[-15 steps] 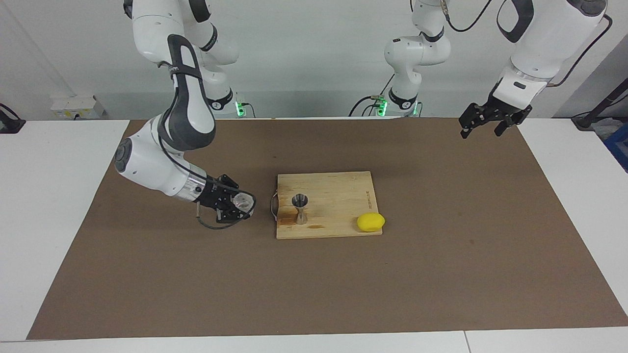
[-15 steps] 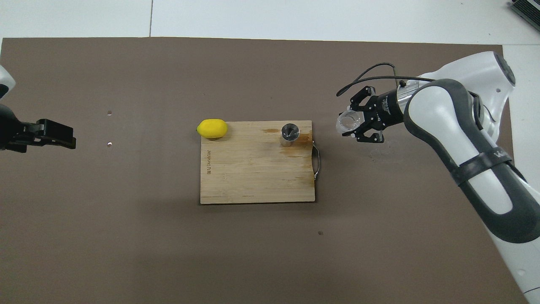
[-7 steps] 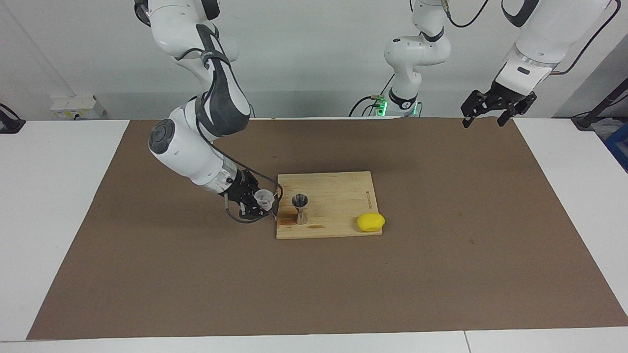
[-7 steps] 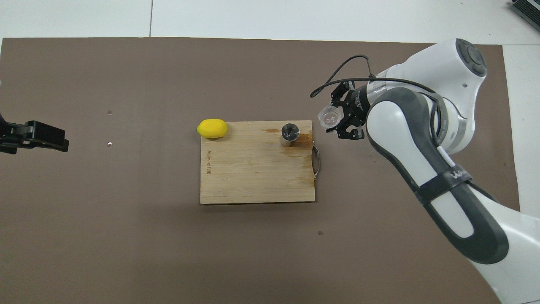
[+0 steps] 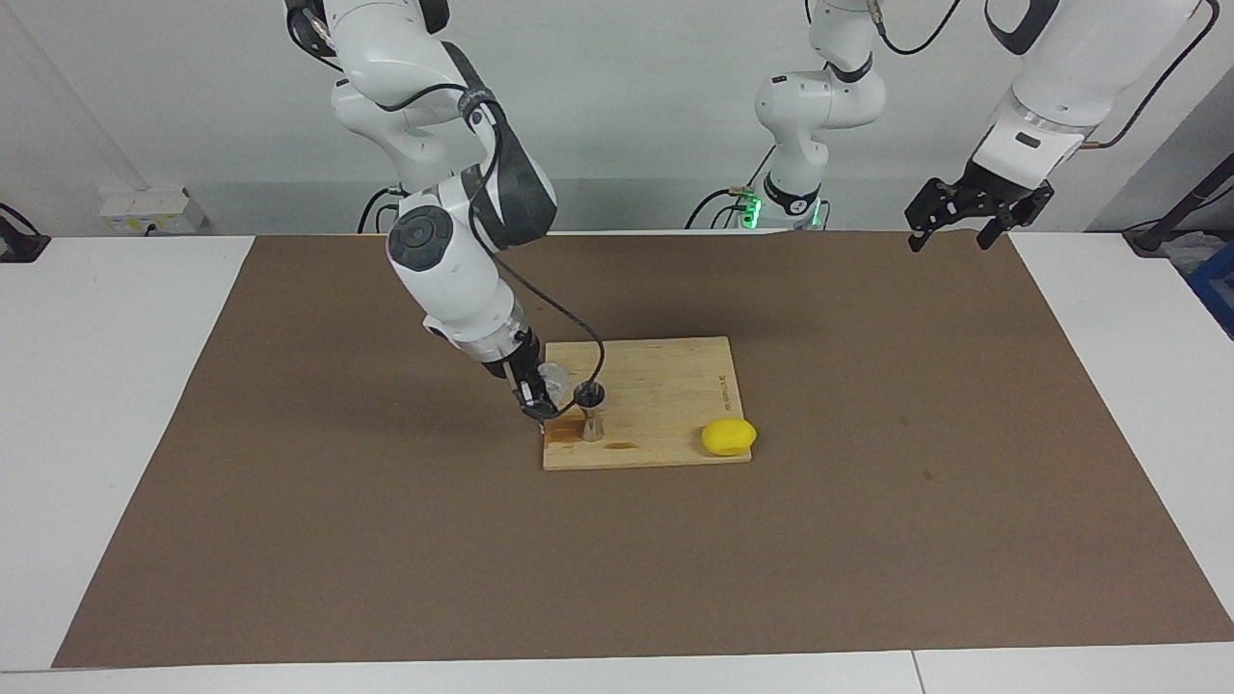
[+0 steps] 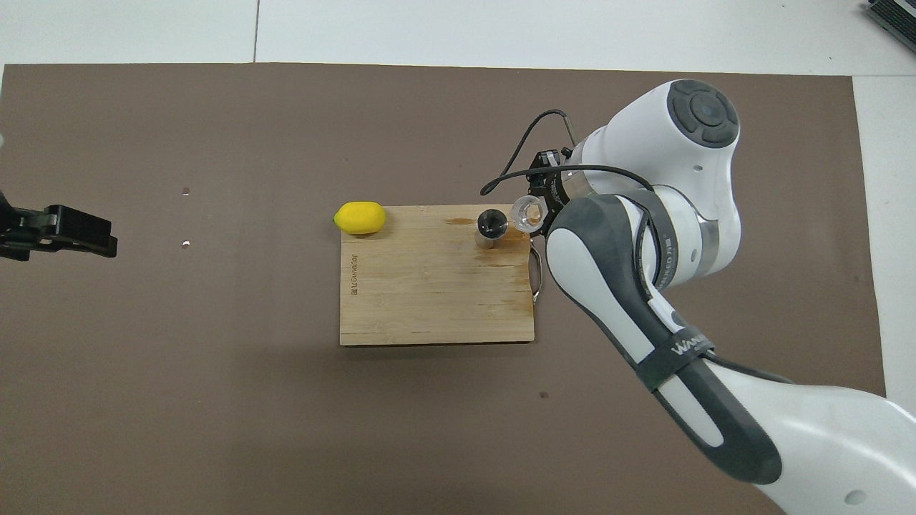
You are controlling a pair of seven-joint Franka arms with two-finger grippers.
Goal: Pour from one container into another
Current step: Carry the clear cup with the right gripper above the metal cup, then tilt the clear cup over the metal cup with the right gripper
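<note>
The clear cup (image 5: 552,378) is held in my right gripper (image 5: 540,393), which is shut on it. The cup hangs just above the wooden cutting board's (image 5: 665,381) handle edge, close beside the rim of the steel jigger (image 5: 589,410), on the side toward the right arm's end. In the overhead view the cup (image 6: 528,212) shows its round mouth next to the jigger (image 6: 491,226), with my right gripper (image 6: 535,214) partly hidden under the arm. The jigger stands upright on the board. My left gripper (image 5: 950,234) is open and empty, waiting in the air over the mat's edge at the left arm's end.
A yellow lemon (image 5: 728,437) lies at the board's corner toward the left arm's end, farther from the robots than the jigger; it also shows in the overhead view (image 6: 360,217). A brown mat (image 5: 868,540) covers the table. The board (image 6: 429,293) has a metal handle beside the right gripper.
My right arm has swung the clear cup from over the mat toward the board, ending right beside the jigger's rim. My left gripper rose slightly, then stayed still.
</note>
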